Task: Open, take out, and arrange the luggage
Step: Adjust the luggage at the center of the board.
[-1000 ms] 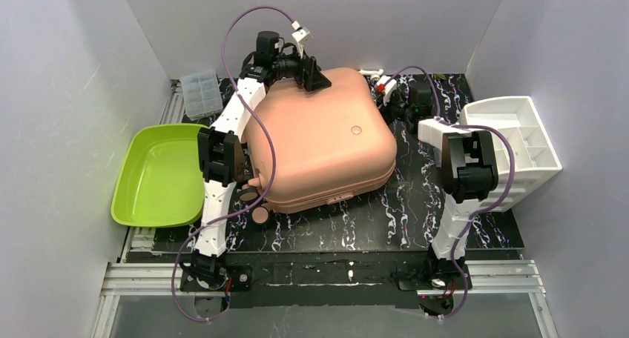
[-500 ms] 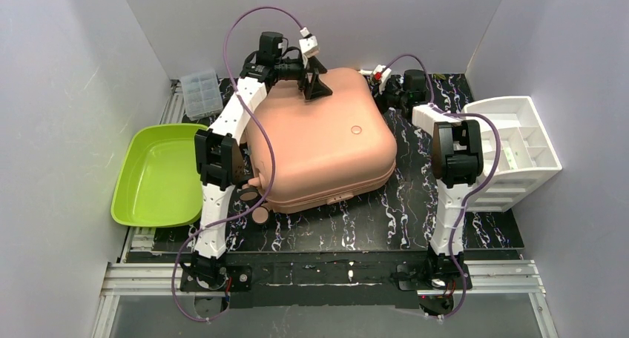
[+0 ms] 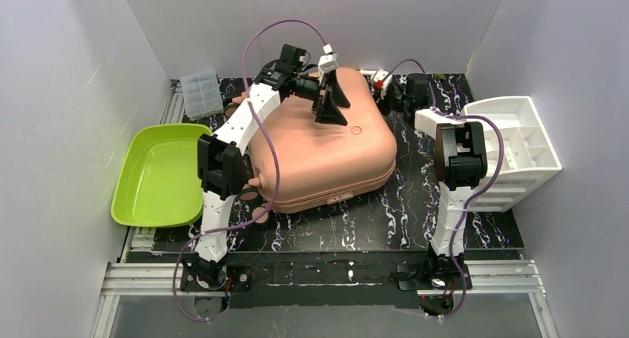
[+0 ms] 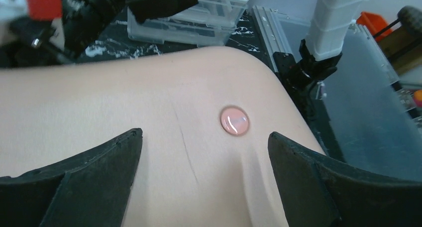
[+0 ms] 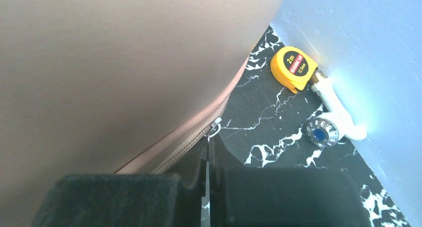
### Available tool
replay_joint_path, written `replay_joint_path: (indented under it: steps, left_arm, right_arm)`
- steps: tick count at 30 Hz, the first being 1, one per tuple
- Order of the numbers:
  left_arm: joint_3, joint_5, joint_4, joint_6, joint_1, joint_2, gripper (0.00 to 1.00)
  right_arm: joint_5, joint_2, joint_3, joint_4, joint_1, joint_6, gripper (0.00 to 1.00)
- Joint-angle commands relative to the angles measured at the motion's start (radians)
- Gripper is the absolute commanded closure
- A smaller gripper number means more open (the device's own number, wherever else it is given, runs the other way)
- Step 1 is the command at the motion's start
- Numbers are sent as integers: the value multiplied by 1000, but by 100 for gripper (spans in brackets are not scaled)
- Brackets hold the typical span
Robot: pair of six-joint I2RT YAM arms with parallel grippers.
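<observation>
From above, your salmon-pink hard-shell suitcase (image 3: 326, 156) lies shut on the black marbled tabletop (image 3: 386, 219), between a lime-green plastic tray (image 3: 156, 175) and a white plastic drawer organizer (image 3: 519, 141); your left claw (image 3: 331, 104) hovers over its lid. Left wrist: that claw is spread wide, grasping nothing; a small round button (image 4: 234, 120) shows between its fingers (image 4: 99, 177). Right wrist: your right claw (image 5: 209, 152) is clenched at the suitcase's zip seam, a metal zip pull (image 5: 215, 126) at its tips; whether it pinches the pull, you cannot tell.

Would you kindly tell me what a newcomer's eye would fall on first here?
The salmon-pink luggage, closed, fills the middle of the table, with the left gripper open above it. A lime-green tray lies to its left and a white organizer to its right.
</observation>
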Motion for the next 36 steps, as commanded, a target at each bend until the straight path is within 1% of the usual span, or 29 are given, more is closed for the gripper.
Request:
replay_joint_path:
  steps: [1,2,4,6,8,9,10,11,12,13,14,16,18,20,24,28,32,36]
  left_arm:
    - [-174,-182,-34,-309,106,-96,2]
    - [-214,-230,43,-339,128,-143,2]
    - [-257,-365,102,-358,160,-210,2]
    - [-232,-480,94,-327,178,-219,2]
    - [-168,-541,87,-315,196,-179,2]
    - [-151,-548,98,-322,203,-162,2]
    - [-140,-551,111,-332,208,-143,2]
    - [-132,-556,121,-334,208,-127,2]
    - [-121,-553,128,-339,208,-107,2]
    - [-103,-549,133,-342,208,-87,2]
    - [-90,-546,137,-346,207,-70,2]
    - [-70,-552,152,-344,208,-42,2]
    - [-45,-561,163,-344,208,-13,2]
    - [-12,-557,164,-346,207,23,2]
    - [51,-495,136,-358,203,111,2]
    - [81,-383,112,-371,190,171,2]
    - [104,-258,80,-365,171,213,2]
    - [109,-160,19,-311,148,231,5]
  right_arm:
    - [-35,-59,-96,-101,5,-54,99]
    - [-34,-69,-110,-94,5,-49,99]
    - [-34,-82,-139,-80,5,-35,99]
    - [-30,-89,-154,-77,6,-27,99]
    - [-9,-93,-165,-70,6,-15,99]
    - [4,-95,-169,-66,6,-3,88]
    - [18,-98,-175,-58,5,8,75]
    - [32,-105,-185,-51,5,17,59]
    - [50,-117,-199,-41,5,30,46]
    - [76,-131,-215,-29,5,43,36]
    - [131,-145,-236,-22,5,59,30]
    - [211,-169,-248,-37,5,100,26]
    - [258,-181,-248,-93,5,116,24]
    - [240,-191,-256,-146,5,119,25]
    - [133,-213,-280,-232,7,162,28]
    - [43,-259,-313,-337,16,159,32]
    - [0,-321,-353,-472,50,67,34]
    - [-21,-416,-408,-620,101,-58,36]
